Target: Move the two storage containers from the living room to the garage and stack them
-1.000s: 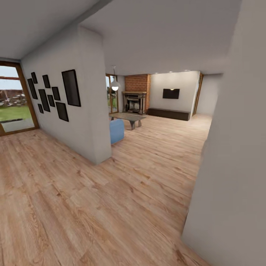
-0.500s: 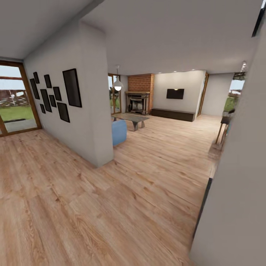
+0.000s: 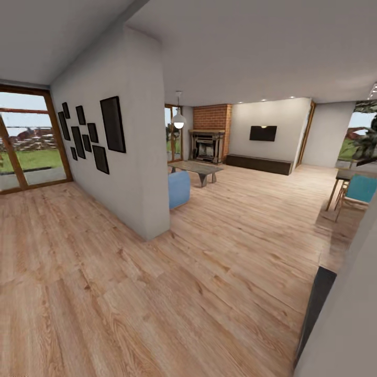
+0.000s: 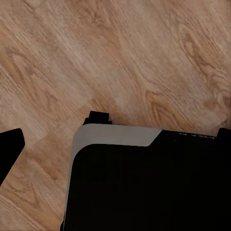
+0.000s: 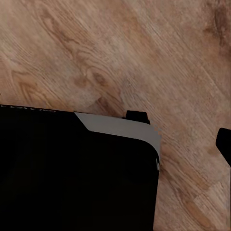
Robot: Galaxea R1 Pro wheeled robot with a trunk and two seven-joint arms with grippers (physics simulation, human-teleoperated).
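Our wrist cameras look down past the robot's black, grey-edged base (image 4: 144, 183) onto light wood plank floor (image 4: 134, 62), with a dark finger tip (image 4: 9, 149) at one edge and another (image 5: 224, 144) in the right wrist view, so we cannot tell how either gripper stands. Ahead, the living room opens at 12 o'clock with its brick fireplace (image 3: 209, 139), wall TV (image 3: 263, 133) and long dark bench (image 3: 259, 164); we can make out no orange-red bins there. Since a second ago our view has swung, and the near wall (image 3: 348, 314) at 4 o'clock now uncovers a teal chair (image 3: 360, 189).
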